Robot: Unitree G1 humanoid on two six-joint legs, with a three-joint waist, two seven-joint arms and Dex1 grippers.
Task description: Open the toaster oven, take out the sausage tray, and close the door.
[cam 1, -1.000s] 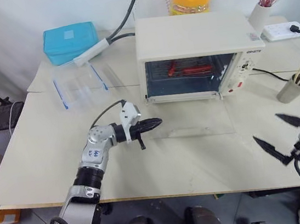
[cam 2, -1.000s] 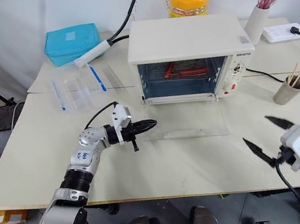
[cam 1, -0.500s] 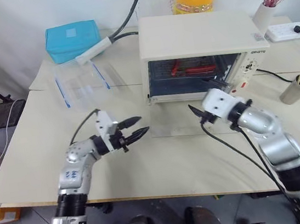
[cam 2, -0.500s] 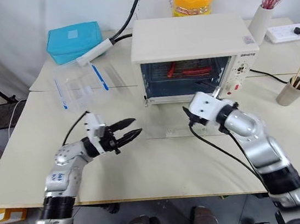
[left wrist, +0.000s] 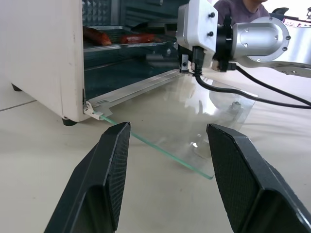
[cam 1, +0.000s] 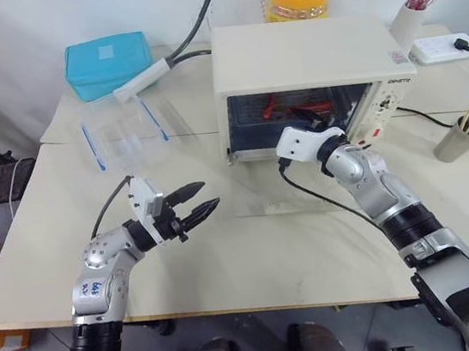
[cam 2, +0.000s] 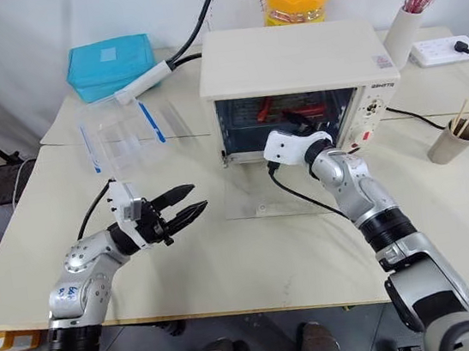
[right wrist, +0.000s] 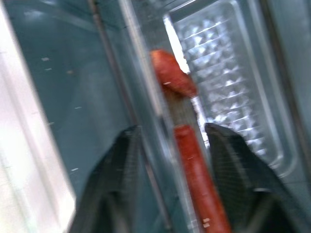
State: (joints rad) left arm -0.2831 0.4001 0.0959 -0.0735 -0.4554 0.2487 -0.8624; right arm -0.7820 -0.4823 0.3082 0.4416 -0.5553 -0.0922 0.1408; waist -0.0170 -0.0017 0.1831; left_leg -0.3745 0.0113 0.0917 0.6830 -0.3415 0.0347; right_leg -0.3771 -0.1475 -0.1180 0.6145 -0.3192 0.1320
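Right gripper (right wrist: 170, 145), black fingers apart astride the shallow ribbed silvery sausage tray's (right wrist: 228, 82) near rim inside the cream-white toaster oven (cam 2: 288, 56), glass door (left wrist: 194, 121) flat down; blurred, perhaps pinching a sausage; left gripper (cam 2: 185, 210) idled apart.

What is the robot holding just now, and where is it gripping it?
Nothing yet. The left gripper hangs open and empty; the right gripper, inside the toaster oven, straddles the sausage tray edge, not closed.

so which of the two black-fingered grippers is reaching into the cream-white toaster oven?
The right gripper, fingers astride a red sausage on the silvery ribbed sausage tray inside the cream-white toaster oven. The left gripper hangs over the table, apart from the oven.
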